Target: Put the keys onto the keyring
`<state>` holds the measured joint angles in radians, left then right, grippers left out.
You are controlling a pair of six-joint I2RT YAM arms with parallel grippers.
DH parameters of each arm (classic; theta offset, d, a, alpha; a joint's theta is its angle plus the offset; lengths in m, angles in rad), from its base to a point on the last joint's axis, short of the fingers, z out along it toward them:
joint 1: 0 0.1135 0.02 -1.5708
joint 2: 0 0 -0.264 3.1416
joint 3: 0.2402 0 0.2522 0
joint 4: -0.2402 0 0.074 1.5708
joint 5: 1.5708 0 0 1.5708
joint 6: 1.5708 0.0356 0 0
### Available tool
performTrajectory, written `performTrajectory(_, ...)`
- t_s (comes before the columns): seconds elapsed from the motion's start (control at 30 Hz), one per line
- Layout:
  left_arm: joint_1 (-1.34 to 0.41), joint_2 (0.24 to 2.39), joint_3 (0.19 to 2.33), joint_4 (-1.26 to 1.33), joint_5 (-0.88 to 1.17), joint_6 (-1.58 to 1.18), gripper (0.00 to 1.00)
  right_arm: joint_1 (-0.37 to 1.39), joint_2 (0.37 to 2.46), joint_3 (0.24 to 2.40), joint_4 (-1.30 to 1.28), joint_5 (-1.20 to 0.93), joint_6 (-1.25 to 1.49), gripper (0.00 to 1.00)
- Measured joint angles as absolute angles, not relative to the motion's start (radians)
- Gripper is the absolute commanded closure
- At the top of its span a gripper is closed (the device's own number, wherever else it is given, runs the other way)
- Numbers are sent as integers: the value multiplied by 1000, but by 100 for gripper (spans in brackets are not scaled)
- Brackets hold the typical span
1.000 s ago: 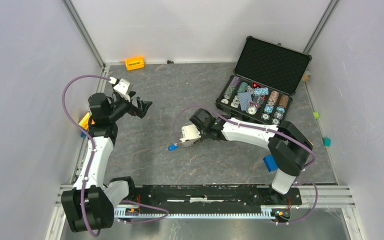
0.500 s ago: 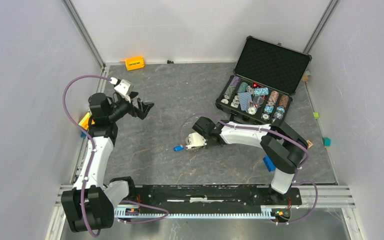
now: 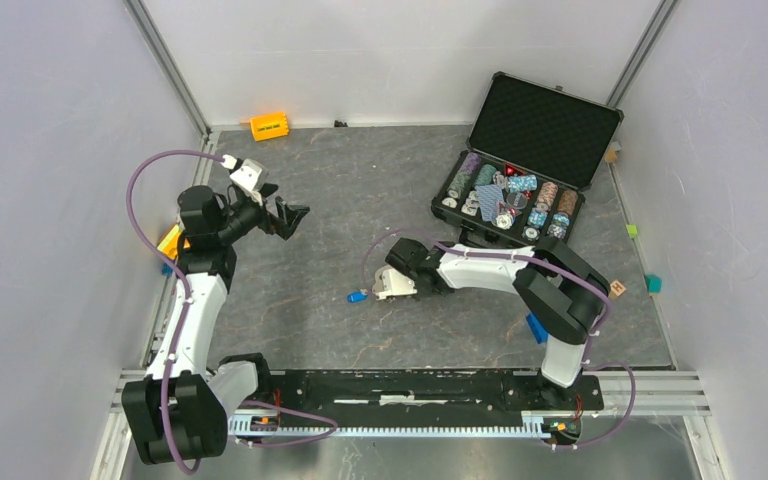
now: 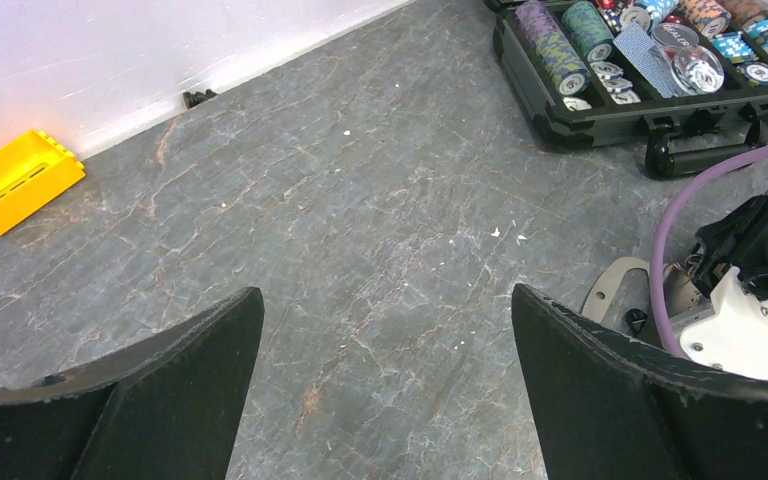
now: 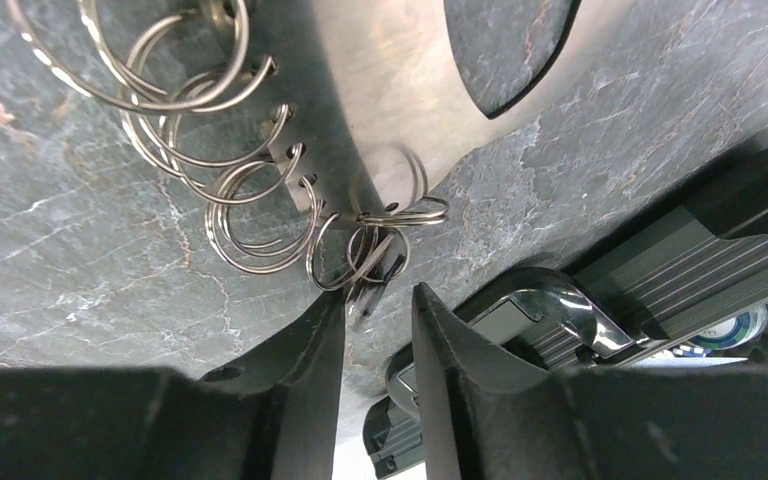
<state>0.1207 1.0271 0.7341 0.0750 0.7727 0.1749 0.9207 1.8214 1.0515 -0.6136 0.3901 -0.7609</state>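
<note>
The main risk from here is knocking the blue key (image 3: 357, 296) away. It seems to lie on the tabletop (image 3: 340, 180) already attached to the keyring, just beside the right jaws at their nine o'clock in the overhead view, and a sideways sweep of that arm would likely skid both off. A second risk is snagging. Thin wire rings (image 5: 250, 225) bunch along the edge of the keyring (image 5: 380, 90), and a fingertip caught in one could drag the whole piece when the arm lifts.

In the wrist view the keyring lies flat at twelve o'clock of the right jaws, its nearest small rings right at the tips. Those jaws stand slightly apart, clamped on nothing I can make out. The left jaws are spread wide and empty, well apart at ten o'clock of the keyring. I cannot pick out the black key for certain.
</note>
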Motion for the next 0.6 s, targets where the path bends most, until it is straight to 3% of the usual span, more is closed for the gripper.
performTrajectory(0.1, 120, 1027, 734, 75, 776, 175, 0, 921, 1816, 1050, -616, 396, -753, 52)
performTrajectory(0.6, 120, 1020, 734, 72, 781, 175, 0, 901, 1694, 986, -668, 358, -691, 30)
